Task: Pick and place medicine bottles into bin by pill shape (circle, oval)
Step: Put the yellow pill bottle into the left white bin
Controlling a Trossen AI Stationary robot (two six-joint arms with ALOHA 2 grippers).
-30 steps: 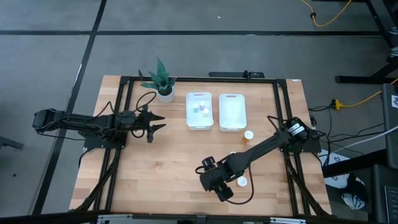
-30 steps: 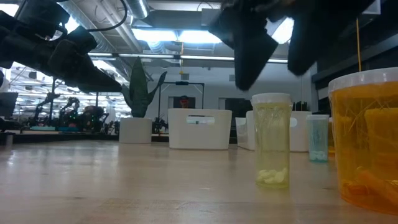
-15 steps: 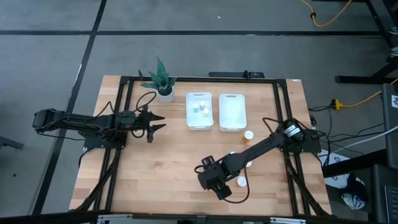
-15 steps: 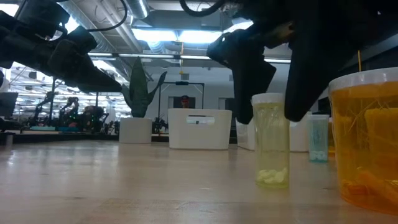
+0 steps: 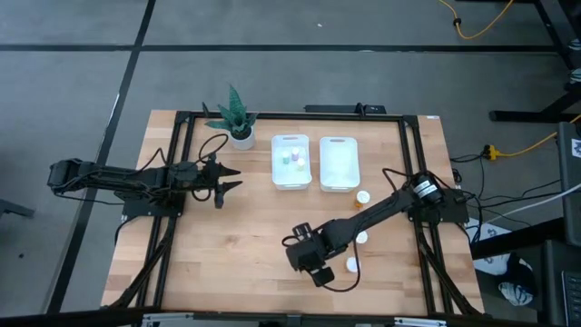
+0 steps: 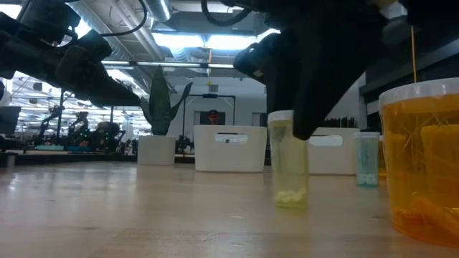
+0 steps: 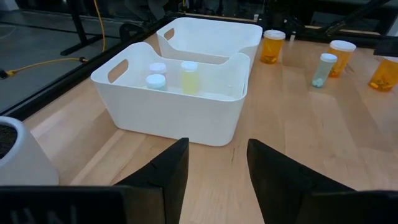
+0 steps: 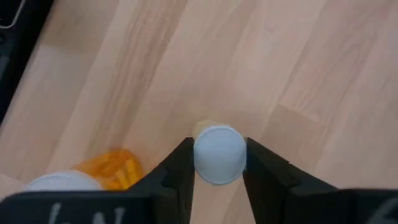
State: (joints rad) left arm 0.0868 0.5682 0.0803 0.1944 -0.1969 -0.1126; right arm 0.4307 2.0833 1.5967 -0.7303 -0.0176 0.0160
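My right gripper [image 8: 217, 149] stands at the table's near middle [image 5: 307, 257], shut on a pale yellow-green bottle [image 6: 290, 165] with a white cap and whitish pills at its bottom. The arm hides this bottle in the high view. My left gripper [image 7: 214, 168] is open and empty at the table's left [image 5: 227, 179]. The left white bin [image 5: 291, 162] holds three small bottles [image 7: 168, 73]; the right bin [image 5: 339, 163] looks empty. An amber bottle [image 6: 423, 165] stands near the low camera, and a pale green one [image 6: 366, 158] stands farther back. My right gripper pinches the bottle's white cap [image 8: 219, 155] between its two fingers, one on either side. The fingers [image 6: 315, 86] come from above, pointing down. The bottle hangs nearly upright below them; I cannot tell whether its base [image 6: 290, 203] rests on the table or is just above it.
A potted green plant [image 5: 238, 123] stands at the far left of the bins. More bottles stand at the right: an amber one [image 5: 362, 197] by the right bin and two white caps [image 5: 361, 238] [image 5: 351, 265] near my right arm. An amber bottle [image 8: 112, 169] stands close beside my right gripper.
My right gripper has come down over the pale yellow-green bottle, shut on its cap and gone a little toward the table's left and far edge. The bottle has moved with it, staying about upright.
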